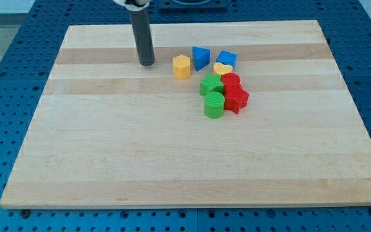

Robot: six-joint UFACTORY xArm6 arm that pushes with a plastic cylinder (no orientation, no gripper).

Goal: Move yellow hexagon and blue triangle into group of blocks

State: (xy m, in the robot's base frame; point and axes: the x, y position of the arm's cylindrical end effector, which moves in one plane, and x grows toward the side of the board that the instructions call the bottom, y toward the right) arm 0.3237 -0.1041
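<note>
In the camera view my tip (pixel 147 63) is a bare rod with no pincer to open or close, resting just left of the yellow hexagon (pixel 181 66), which nearly touches the blue triangle (pixel 201 57). Both sit just up-left of the group (pixel 224 90), so I judge the next push should run rightward and down.

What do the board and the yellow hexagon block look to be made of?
Pale rectangular board: likely wood, matte, shown by lengthwise plank bands and grain. Yellow hexagon block: probably painted wood or plastic, with a smooth, even colour and no visible grain, so it's uncertain.
</note>
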